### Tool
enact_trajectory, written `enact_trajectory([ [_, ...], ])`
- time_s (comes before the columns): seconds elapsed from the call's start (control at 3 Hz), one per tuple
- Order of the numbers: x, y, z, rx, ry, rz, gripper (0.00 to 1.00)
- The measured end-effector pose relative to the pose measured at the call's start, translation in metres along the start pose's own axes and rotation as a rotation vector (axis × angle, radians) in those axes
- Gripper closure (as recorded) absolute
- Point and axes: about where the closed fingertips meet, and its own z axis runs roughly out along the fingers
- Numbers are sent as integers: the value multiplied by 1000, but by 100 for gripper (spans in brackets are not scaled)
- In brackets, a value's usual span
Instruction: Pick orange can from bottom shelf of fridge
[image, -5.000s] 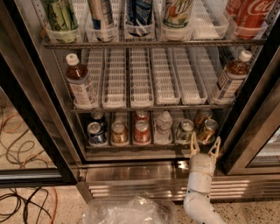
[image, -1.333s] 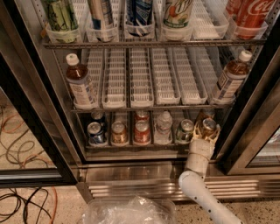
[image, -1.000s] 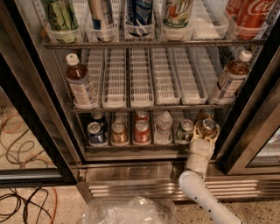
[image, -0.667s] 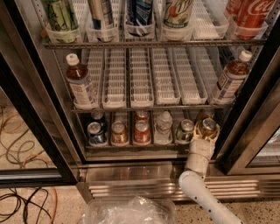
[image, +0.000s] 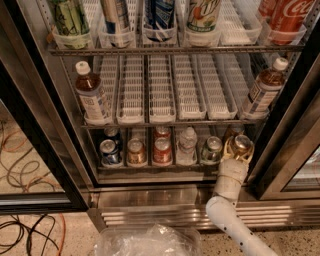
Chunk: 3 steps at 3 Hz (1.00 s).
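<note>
Low down, at about 4 o'clock from the middle of the view, the tool (image: 239, 150) is inside the fridge (image: 35, 115), at the right end of the bottom shelf (image: 150, 168). Its white fingers (image: 228, 150) stand on either side of the orange can (image: 242, 142) and are closed against its sides; the can is upright, silver top showing. The white arm (image: 226, 200) runs up to it from 5 o'clock, across the steel grille (image: 150, 215).

To 9 o'clock of the orange can, in one row on the same shelf: a green can (image: 212, 149), a small clear bottle (image: 187, 145), a red can (image: 161, 150), a copper can (image: 136, 151), a blue can (image: 108, 151).

Shelf above: white lane trays (image: 160, 90), one tea bottle (image: 93, 99) at the left end and another (image: 263, 91) at the right end.

Floor: crumpled clear plastic (image: 147, 240) at 6 o'clock, cables (image: 22, 227) at 8 o'clock.
</note>
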Motion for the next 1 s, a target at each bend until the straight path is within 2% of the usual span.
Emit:
enact_trajectory([
  [0.67, -20, 0, -3, -46, -65, 27, 100],
  [1.0, -34, 10, 2, -79, -98, 41, 100],
])
